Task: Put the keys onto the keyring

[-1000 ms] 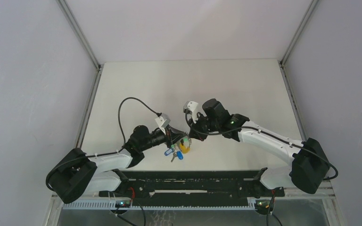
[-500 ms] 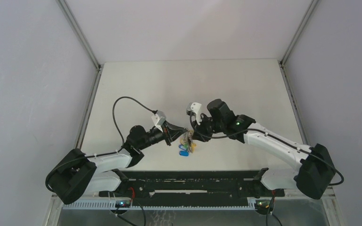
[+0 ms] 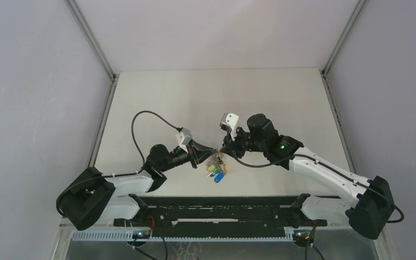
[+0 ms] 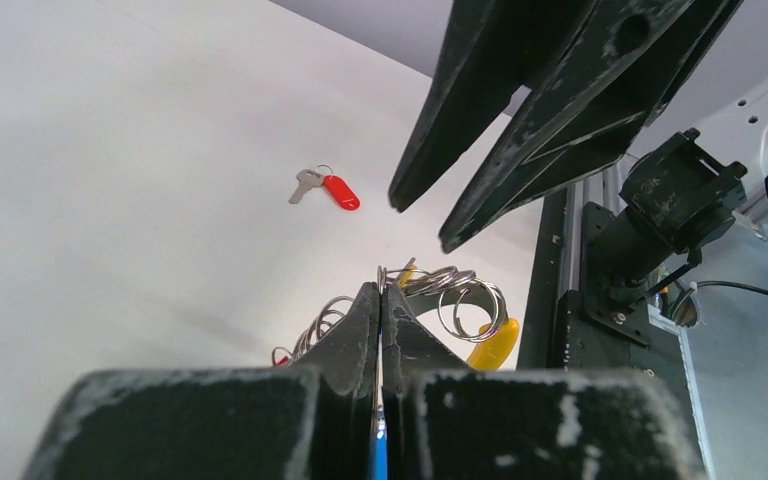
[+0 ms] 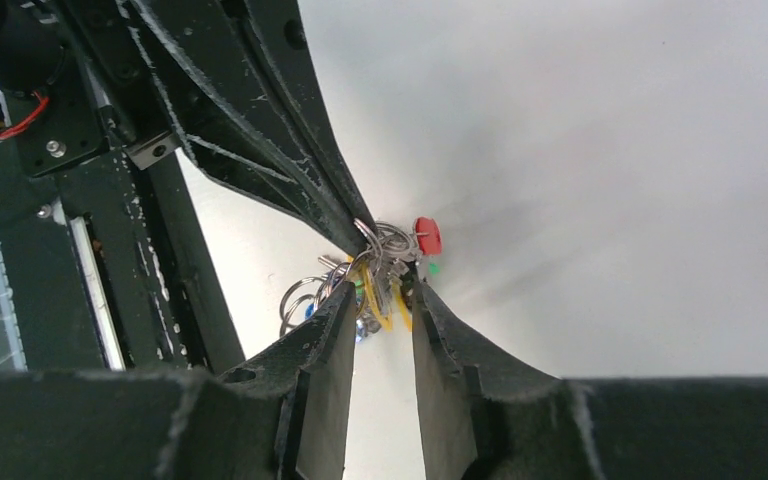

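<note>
The keyring (image 3: 216,164) is a grey wire ring with a yellow part, carrying a bunch of green, blue, yellow and red-headed keys, and it hangs above the table's near middle. My left gripper (image 3: 205,157) is shut on it from the left, with the thin ring wire (image 4: 380,282) pinched between the tips and steel loops (image 4: 465,298) spilling right. My right gripper (image 5: 382,293) stands open, its tips just above the hanging bunch (image 5: 385,265) and not pinching it. A loose red-headed key (image 4: 332,190) lies flat on the table beyond both grippers.
A black rail (image 3: 216,208) runs along the table's near edge, just below the bunch, and also shows as a black post (image 4: 560,270) at the right of the left wrist view. Metal frame posts (image 3: 95,43) and grey walls close in the white table (image 3: 216,97).
My right gripper went from shut to open at the bunch, and its arm swung to the right. The left gripper and keyring shifted slightly up.
</note>
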Action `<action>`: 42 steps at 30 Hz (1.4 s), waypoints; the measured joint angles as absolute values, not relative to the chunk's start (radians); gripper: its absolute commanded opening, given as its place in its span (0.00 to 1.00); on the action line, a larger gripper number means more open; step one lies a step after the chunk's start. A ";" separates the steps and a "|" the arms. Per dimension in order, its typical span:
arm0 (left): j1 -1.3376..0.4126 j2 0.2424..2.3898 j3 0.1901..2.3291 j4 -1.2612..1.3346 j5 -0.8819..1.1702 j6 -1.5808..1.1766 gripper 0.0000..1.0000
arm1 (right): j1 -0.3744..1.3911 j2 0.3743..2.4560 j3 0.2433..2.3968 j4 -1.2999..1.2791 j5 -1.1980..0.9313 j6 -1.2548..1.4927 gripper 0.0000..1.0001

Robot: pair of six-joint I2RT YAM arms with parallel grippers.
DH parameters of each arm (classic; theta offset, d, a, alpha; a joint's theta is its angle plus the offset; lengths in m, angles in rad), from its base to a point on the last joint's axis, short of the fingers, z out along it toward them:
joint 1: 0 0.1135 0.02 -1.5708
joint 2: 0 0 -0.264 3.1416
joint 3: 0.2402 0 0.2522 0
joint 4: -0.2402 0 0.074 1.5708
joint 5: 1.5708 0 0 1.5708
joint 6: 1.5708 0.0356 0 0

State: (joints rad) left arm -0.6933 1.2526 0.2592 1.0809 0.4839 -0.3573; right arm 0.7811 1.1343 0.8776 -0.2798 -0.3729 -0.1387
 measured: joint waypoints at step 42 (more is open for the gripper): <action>-0.686 1.222 0.259 1.055 0.591 -0.299 0.00 | 0.636 1.237 0.878 -0.265 -0.788 -0.499 0.30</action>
State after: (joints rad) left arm -0.6861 1.2217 0.2592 1.0546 0.5907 -0.2993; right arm 0.6357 1.2366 0.8780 -0.2653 -0.7883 -0.4992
